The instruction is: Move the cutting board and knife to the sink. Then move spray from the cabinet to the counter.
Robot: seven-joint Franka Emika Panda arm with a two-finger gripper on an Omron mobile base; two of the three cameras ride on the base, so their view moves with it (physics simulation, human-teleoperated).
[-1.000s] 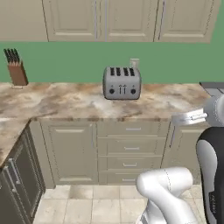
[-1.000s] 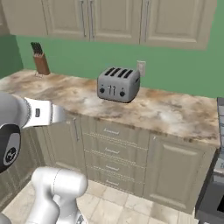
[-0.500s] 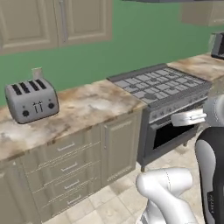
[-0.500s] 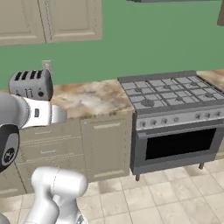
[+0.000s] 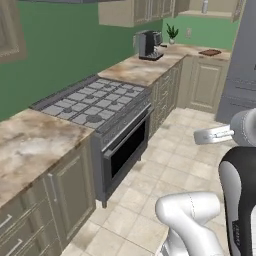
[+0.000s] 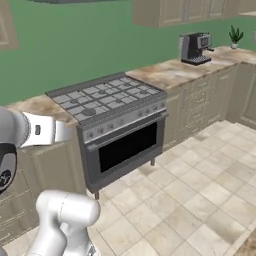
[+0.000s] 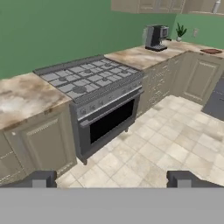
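Gripper: jaws spread wide, nothing grasped.
Cutting board: laid on far counter.
Stove: set into counter.

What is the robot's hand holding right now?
Nothing. The gripper is wide open with empty space between its fingertips, and just the floor and the stove lie ahead of it.

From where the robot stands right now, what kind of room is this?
A home-style kitchen, computer-rendered by the look of it. A gas stove with an oven below sits in a run of marble-patterned counter over beige cabinets. A coffee machine and a small potted plant stand on it farther along.
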